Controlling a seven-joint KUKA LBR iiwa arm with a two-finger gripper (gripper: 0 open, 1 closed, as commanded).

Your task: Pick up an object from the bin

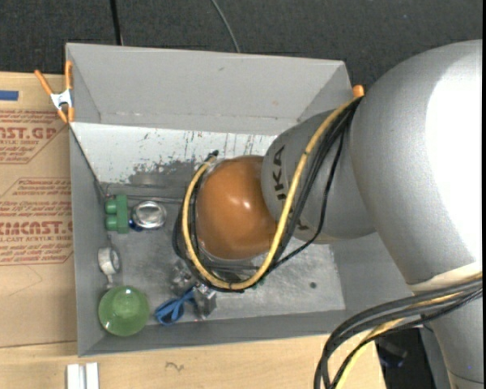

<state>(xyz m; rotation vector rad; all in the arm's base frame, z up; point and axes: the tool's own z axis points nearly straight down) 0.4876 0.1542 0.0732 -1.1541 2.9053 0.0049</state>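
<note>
**A:** Is the gripper (191,284) grabbing anything yet?
**B:** Hard to say, the arm's covering its grip. It's sitting low beside the blue clip (172,309) by the bin's (227,87) near wall. Nothing's lifting.

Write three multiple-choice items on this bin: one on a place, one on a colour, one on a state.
1. Where in the bin does the green ball lie?
A) the view's lower-left corner
B) the upper-right corner
C) on the rim

2. What colour is the small thing right beside the pincer?
A) red
B) blue
C) yellow

3. How is the green ball?
A) clamped in the pincer
B) hanging above the bin
C) loose on the floor, apart from the pincer

Key:
1 A, it sits by the left wall at the near edge.
2 B, blue shows just left of the pincer.
3 C, the small thing lies between it and the pincer.
</note>
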